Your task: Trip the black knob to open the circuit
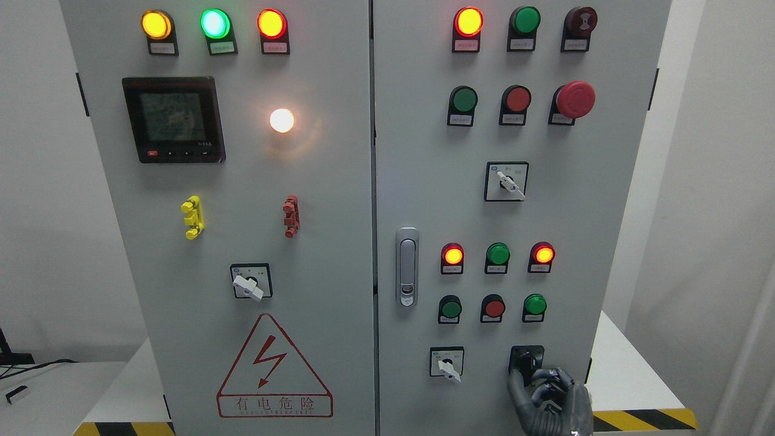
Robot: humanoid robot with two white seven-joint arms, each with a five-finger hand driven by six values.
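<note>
Low on the right door, the black knob (pixel 525 358) is sitting in its dark square plate, and the right hand (pixel 545 396) is reaching up to it from just below, fingers (pixel 519 387) curling onto the knob's lower edge. Whether they are truly gripping it I cannot tell. The left hand is not showing. A white switch (pixel 448 365) is sitting just left of the knob on the grey cabinet (pixel 387 181), which is standing against a pale wall.
</note>
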